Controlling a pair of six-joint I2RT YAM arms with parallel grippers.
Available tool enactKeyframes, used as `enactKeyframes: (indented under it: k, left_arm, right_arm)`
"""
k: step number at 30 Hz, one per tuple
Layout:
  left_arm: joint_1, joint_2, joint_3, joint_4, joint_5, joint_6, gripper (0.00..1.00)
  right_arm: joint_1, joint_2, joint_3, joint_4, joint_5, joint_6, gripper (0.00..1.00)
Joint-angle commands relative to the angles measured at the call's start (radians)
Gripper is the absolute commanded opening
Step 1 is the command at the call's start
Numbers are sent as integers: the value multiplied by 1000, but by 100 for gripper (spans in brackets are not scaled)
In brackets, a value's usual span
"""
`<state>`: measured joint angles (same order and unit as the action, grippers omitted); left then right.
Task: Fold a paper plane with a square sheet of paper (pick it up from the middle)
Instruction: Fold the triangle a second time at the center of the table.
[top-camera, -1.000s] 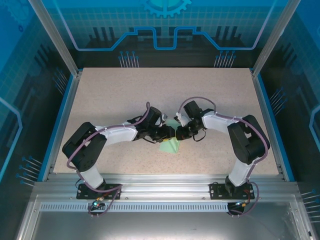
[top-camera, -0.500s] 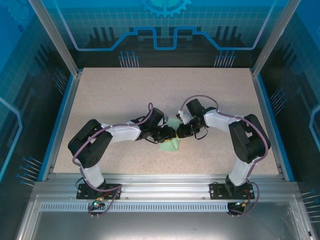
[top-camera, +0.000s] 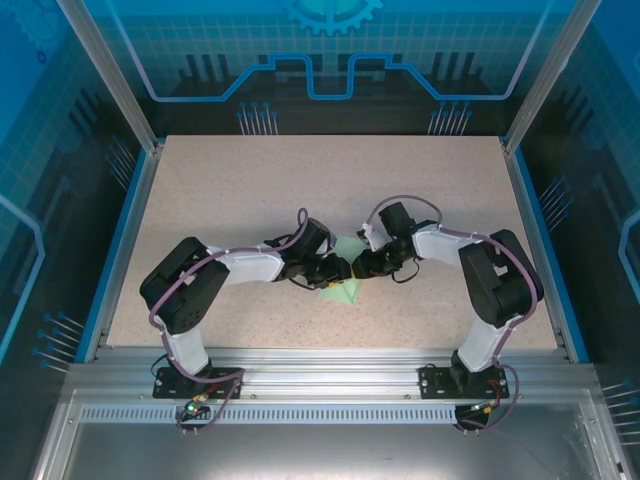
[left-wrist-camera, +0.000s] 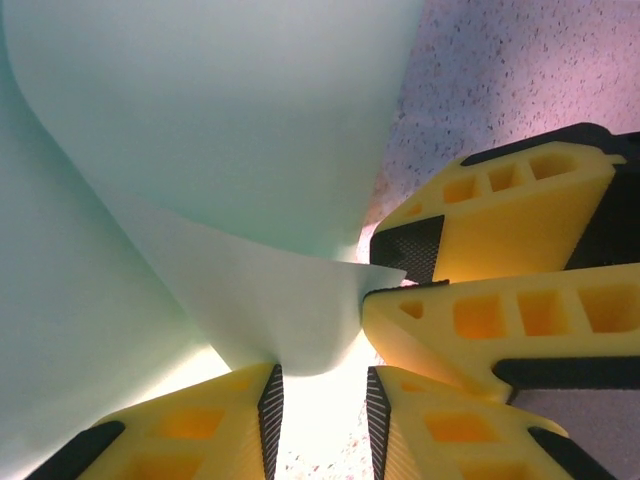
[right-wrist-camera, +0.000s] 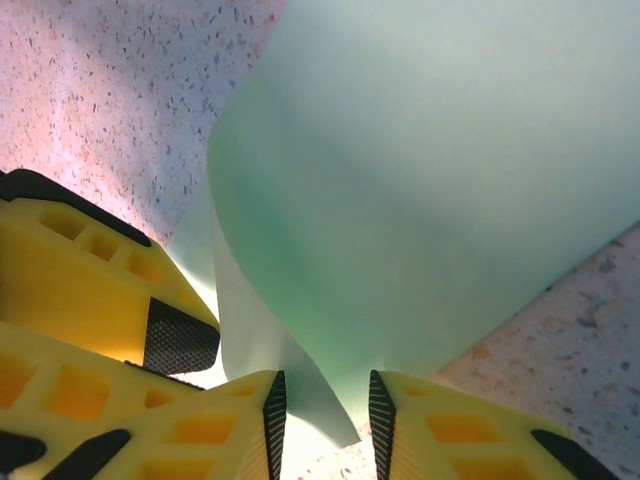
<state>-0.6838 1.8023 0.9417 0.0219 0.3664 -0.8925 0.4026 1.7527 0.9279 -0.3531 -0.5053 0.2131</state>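
Now the right tool (right-wrist-camera: 322, 390) has just let go. Its 2 fingers were pinched tight a moment ago, and now they stand apart with the paper (right-wrist-camera: 420, 180) loose between them. We see the left tool (left-wrist-camera: 320, 385) apart too, with the paper's curled edge just at its fingertips. The paper sits in the middle of the surface (top-camera: 250, 190), curled up between both tools. We think 1 pinch is done, but it is no plane yet.
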Motion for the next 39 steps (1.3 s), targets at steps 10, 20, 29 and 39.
enactKeyframes:
  k: [10, 20, 29, 39]
  left_arm:
    - [-2, -6, 27, -18, -42, -14, 32]
    - [-2, -6, 29, -18, -40, -14, 32]
    - [-3, -21, 24, -15, -37, -13, 33]
    - [-2, -111, -31, 23, -64, -3, 42]
  right_arm:
    - [-18, -67, -100, 104, -145, 83, 33]
    - [-31, -85, -139, 155, -131, 112, 19]
    - [-33, -63, -111, 134, -132, 82, 5]
    - [-36, -21, -67, 82, -100, 53, 2]
